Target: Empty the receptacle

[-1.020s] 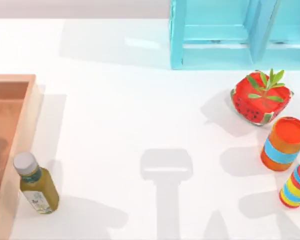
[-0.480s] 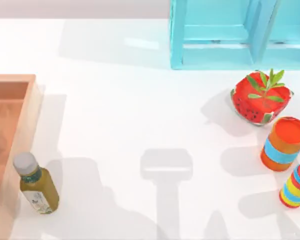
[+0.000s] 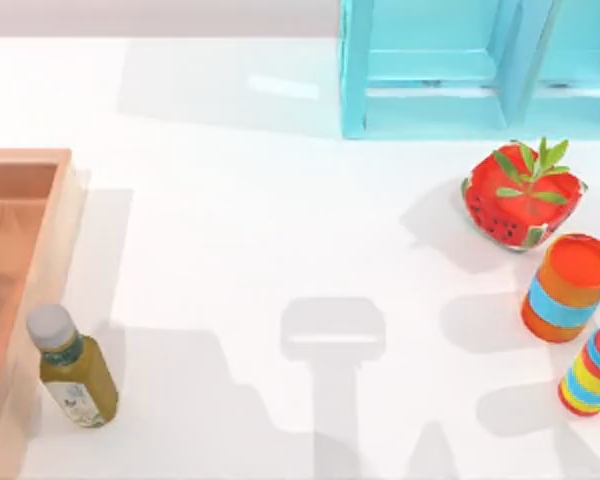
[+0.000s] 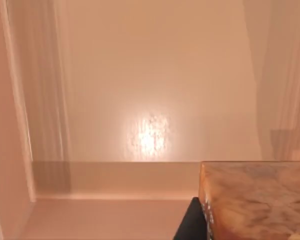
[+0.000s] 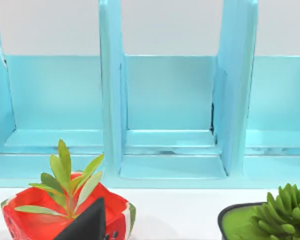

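the receptacle (image 3: 22,290) lies at the table's nine o'clock edge, and a bottle (image 3: 72,365) stands outside it, just beside its wall toward seven o'clock. in the left wrist view the box floor (image 4: 155,90) is seen close, with a wooden block (image 4: 257,200) at the near edge; how far the left gripper is open, or what it holds, cannot be told. probably the interior is being checked; any remaining item is best approached straight down, clear of the walls.

Tan-orange wooden receptacle (image 3: 25,161) (shallow, thick-walled), table's left edge, bottle just beside
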You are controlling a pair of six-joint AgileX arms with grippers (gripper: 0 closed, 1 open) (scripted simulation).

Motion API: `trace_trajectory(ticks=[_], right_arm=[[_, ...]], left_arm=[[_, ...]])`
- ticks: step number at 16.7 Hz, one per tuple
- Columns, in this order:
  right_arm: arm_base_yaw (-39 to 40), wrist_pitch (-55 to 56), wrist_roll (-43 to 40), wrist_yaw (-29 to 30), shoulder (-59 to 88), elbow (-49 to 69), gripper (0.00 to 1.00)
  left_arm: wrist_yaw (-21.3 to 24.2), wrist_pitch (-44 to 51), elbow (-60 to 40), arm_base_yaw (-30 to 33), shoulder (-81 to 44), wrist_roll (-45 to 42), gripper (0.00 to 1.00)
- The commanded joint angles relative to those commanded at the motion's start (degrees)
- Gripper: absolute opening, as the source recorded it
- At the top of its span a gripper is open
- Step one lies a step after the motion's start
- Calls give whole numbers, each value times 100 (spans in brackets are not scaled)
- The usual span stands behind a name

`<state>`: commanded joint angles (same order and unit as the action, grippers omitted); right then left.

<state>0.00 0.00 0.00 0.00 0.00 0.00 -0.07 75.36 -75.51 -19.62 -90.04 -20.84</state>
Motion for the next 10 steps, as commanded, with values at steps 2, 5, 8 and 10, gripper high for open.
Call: trace_trajectory(ticks=[2, 5, 8, 10], right_arm=[[0, 0, 0, 0, 0, 0, 100], [0, 0, 0, 0, 0, 0, 100], [0, 0, 0, 0, 0, 0, 100], [0, 0, 0, 0, 0, 0, 100]], left_arm=[[0, 0, 0, 0, 0, 0, 0], [-8, 11, -36, 6, -43, 26, 0], [6, 189, -515, 281, -480, 295, 0], [0, 324, -1055, 611, -967, 614, 0]])
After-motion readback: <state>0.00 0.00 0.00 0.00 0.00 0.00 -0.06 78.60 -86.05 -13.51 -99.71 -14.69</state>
